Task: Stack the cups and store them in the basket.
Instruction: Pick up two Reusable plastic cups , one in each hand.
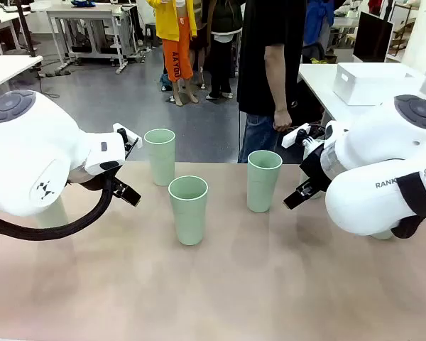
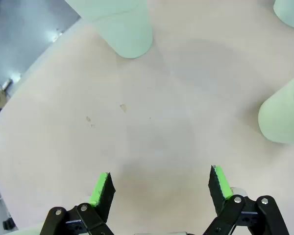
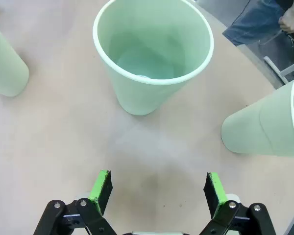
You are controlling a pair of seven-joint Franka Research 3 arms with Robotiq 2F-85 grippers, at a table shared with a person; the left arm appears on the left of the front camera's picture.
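Note:
Six pale mint-green cups stand upright on the table: one at the back left (image 1: 160, 156), one in the middle (image 1: 188, 209), one to the right (image 1: 264, 180), and three partly hidden by my arms. My left gripper (image 2: 160, 188) is open over bare tabletop, with cups ahead of it (image 2: 122, 27), to its right (image 2: 284, 115) and at the far corner (image 2: 290, 11). My right gripper (image 3: 158, 191) is open, empty, just short of an open-mouthed cup (image 3: 152, 54); other cups stand at its right (image 3: 267, 125) and left (image 3: 5, 61). The white basket (image 1: 376, 82) sits on another table at the back right.
A person (image 1: 270, 57) stands at the far edge, one hand (image 1: 282, 119) hanging by the hip. My left arm (image 1: 35, 163) and right arm (image 1: 383, 177) bulk large at both sides and hide parts of the table. The near half of the beige table (image 1: 220, 291) is bare.

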